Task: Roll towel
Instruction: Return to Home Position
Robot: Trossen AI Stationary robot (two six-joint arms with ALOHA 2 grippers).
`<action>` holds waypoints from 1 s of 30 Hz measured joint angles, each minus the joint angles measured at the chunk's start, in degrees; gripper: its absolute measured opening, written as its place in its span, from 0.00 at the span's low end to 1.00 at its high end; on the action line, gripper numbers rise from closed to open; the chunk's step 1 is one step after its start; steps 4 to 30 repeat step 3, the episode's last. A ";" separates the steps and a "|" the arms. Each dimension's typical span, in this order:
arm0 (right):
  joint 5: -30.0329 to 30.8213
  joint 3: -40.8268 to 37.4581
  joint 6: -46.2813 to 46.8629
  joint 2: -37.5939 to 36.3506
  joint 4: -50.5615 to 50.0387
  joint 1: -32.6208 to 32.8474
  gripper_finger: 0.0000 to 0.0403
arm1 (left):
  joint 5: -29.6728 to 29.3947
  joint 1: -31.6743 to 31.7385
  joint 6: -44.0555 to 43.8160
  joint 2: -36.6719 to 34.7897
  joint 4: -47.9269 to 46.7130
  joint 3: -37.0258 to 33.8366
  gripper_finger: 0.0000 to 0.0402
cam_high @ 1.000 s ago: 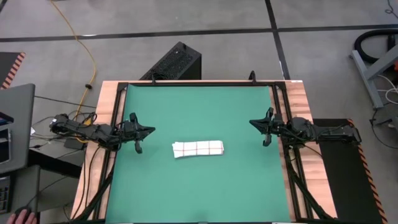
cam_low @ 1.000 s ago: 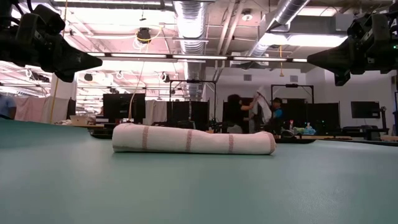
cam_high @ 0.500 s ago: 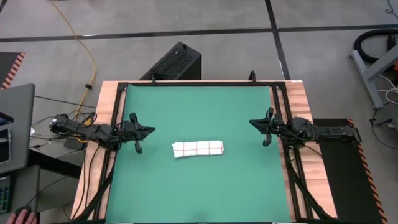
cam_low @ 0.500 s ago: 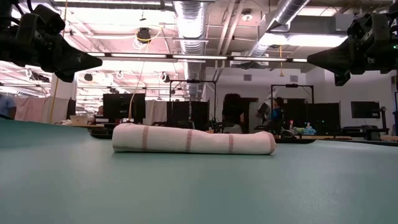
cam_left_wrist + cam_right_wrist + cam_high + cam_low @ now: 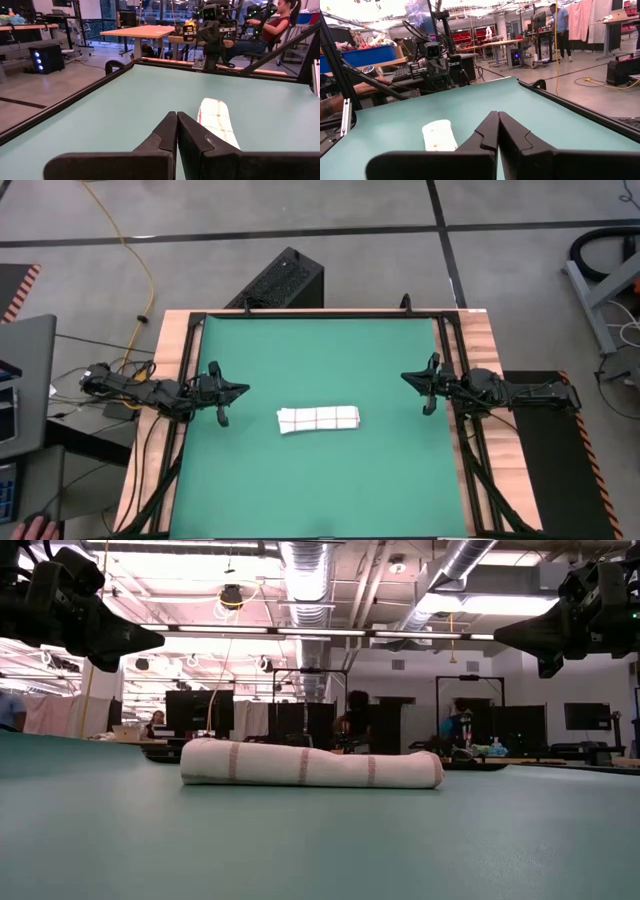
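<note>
nothing on the table has shifted since the earlier frames; only the people (image 5: 357,712) in the room behind stand differently, as the low view shows.

high view: towel (image 5: 318,419) lies rolled into a short log on the green mat (image 5: 320,480), just off centre toward 6 o'clock, long axis running 9 to 3. left gripper (image 5: 243,388) sits over the mat's 9 o'clock edge, tip pointing toward 3. right gripper (image 5: 405,376) sits over the 3 o'clock edge, tip pointing toward 9. both are well apart from the towel. wooden table frame (image 5: 165,360) rims the mat.

low view: towel roll rests flat on the mat at mid-picture, thin red lines crossing it. one gripper hangs at 10 o'clock, the other at 2 o'clock, both above the mat, neither touching cloth.

left wrist view: left fingers (image 5: 165,135) pressed together, nothing between them. towel lies beyond, apart from them.

right wrist view: right fingers (image 5: 487,132) likewise pressed together, empty. towel on the mat farther off.
</note>
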 joint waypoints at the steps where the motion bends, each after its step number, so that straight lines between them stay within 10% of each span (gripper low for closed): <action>1: 0.00 0.00 0.00 0.02 0.01 0.00 0.08 | 0.00 0.00 0.01 0.00 -0.01 -0.02 0.00; 30: 0.00 0.00 0.00 0.02 0.02 -0.02 0.08 | 0.02 -0.01 0.00 0.00 0.00 0.00 0.00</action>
